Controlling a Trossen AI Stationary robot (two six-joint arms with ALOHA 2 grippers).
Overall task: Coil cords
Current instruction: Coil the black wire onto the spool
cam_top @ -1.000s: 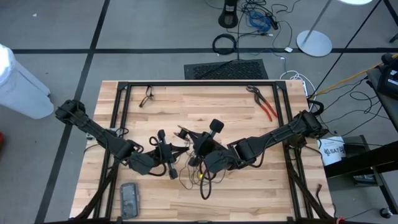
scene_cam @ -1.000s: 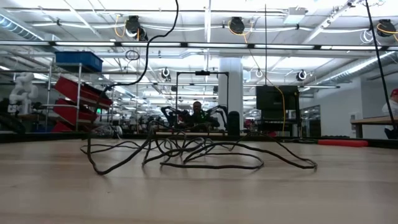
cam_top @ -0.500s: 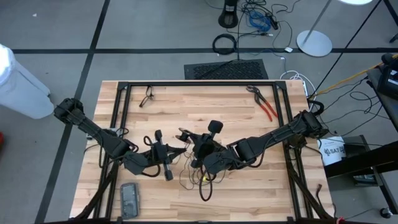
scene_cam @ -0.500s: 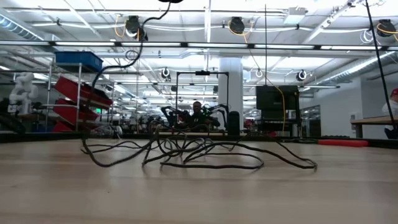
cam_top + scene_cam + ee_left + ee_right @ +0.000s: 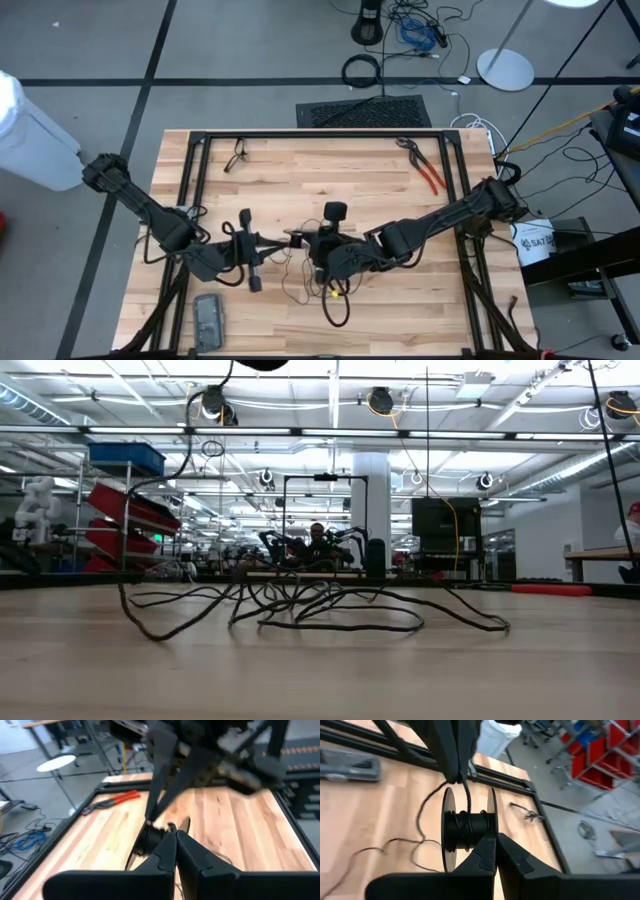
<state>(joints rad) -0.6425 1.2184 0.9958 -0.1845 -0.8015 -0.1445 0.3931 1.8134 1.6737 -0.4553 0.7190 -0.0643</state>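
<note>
A thin black cord lies in loose loops (image 5: 300,283) (image 5: 300,610) on the wooden table near its front middle. Part of it is wound on a small black spool (image 5: 468,827) (image 5: 146,839) held above the table. My right gripper (image 5: 495,838) (image 5: 310,245) comes from the table's right and is shut on that spool. My left gripper (image 5: 175,834) (image 5: 288,240) comes from the left, its tips right beside the spool, shut on the cord. One strand (image 5: 160,480) rises from the table loops toward the grippers. My left gripper pinches a single strand of the cord (image 5: 462,781) between its shut fingertips, just above the spool. Its fingers lie nearly level, coming from the table's left. The strand runs a short way from them onto the spool's core, clear of the table. My right gripper holds the spool at the rim of one flange (image 5: 492,822), which sits between its fingertips. The fingers come from the table's right, slanting a little down. The spool is lifted clear of the table with its axle lying across the fingers.
Red-handled pliers (image 5: 428,172) lie at the far right. A dark flat device (image 5: 208,318) lies near the front left corner, and a small black item (image 5: 237,155) at the far left. Black frame rails (image 5: 190,200) run along the table's sides.
My left gripper has drawn back toward the table's left and risen a little, staying shut on the cord. The strand rising from the table has swung left, and the leftmost loop has slid left with it. My right gripper has sunk a little toward the table's front and rolled, turning the spool.
</note>
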